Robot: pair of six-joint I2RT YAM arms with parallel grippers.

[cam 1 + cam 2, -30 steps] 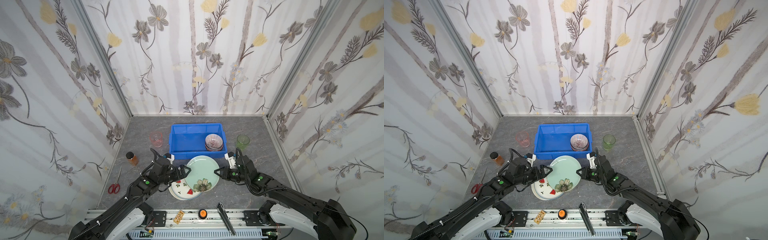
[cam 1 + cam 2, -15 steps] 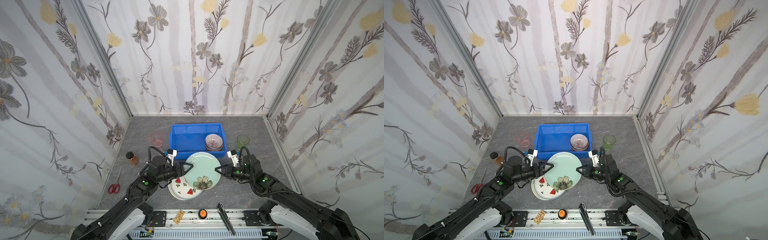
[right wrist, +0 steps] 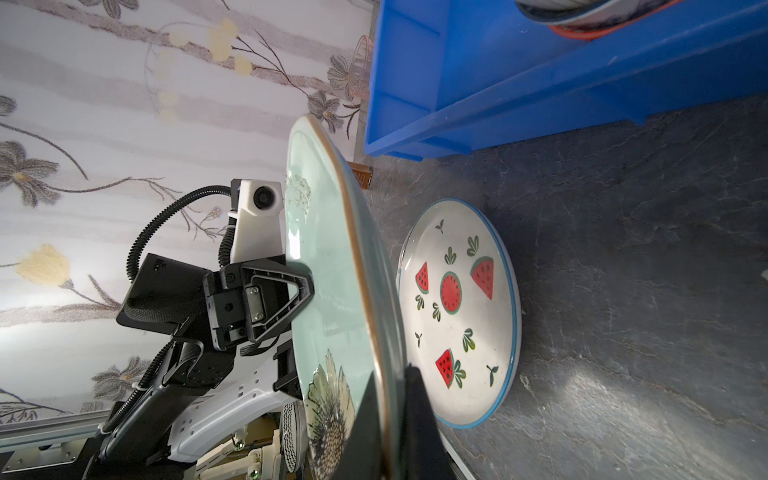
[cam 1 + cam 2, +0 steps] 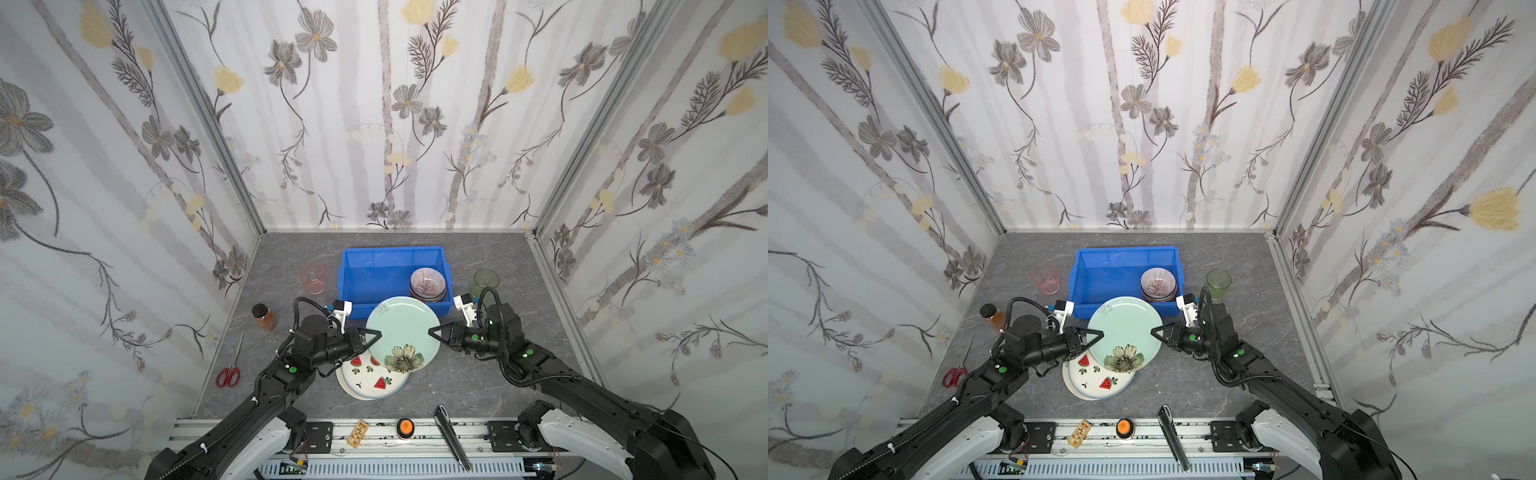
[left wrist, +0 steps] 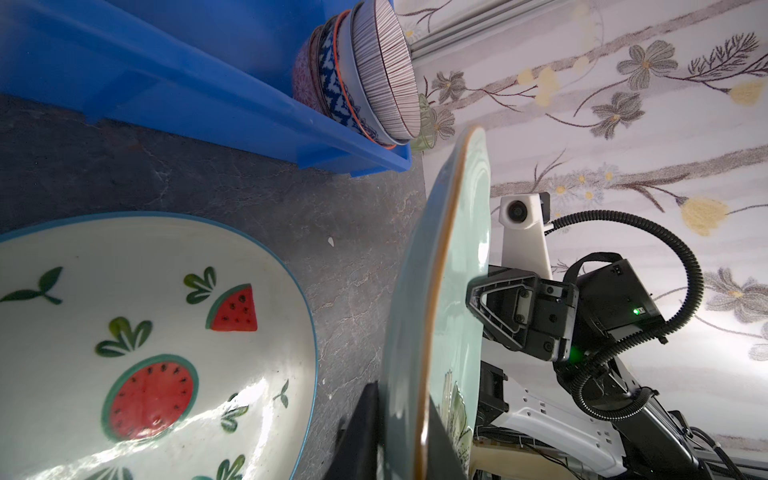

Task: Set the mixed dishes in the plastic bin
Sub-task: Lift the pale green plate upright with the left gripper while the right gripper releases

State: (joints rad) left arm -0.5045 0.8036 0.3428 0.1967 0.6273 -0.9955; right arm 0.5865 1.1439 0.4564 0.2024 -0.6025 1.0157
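A pale green plate with a flower [image 4: 401, 328] [image 4: 1125, 328] hangs tilted above the table, in front of the blue plastic bin [image 4: 374, 253] [image 4: 1121, 251]. My left gripper [image 4: 374, 334] [image 5: 409, 432] is shut on its left rim. The right gripper [image 4: 432, 331] [image 3: 388, 415] is shut on the opposite rim. Below it lies a cream plate with watermelon drawings [image 4: 372, 380] [image 3: 457, 311]. Stacked patterned bowls [image 4: 428, 282] [image 5: 374, 75] stand in the bin's right end. A pink tumbler [image 4: 311, 277] stands left of the bin, a green tumbler [image 4: 485, 282] to its right.
An amber jar with a black lid [image 4: 264, 316] and red-handled scissors [image 4: 230, 372] lie at the left of the table. A metal rail with an orange button [image 4: 405, 426] runs along the front edge. Flowered walls close in three sides.
My left gripper has shut on the green plate's left rim. Both arms have raised the plate off the cream plate and carried it a little toward the bin.
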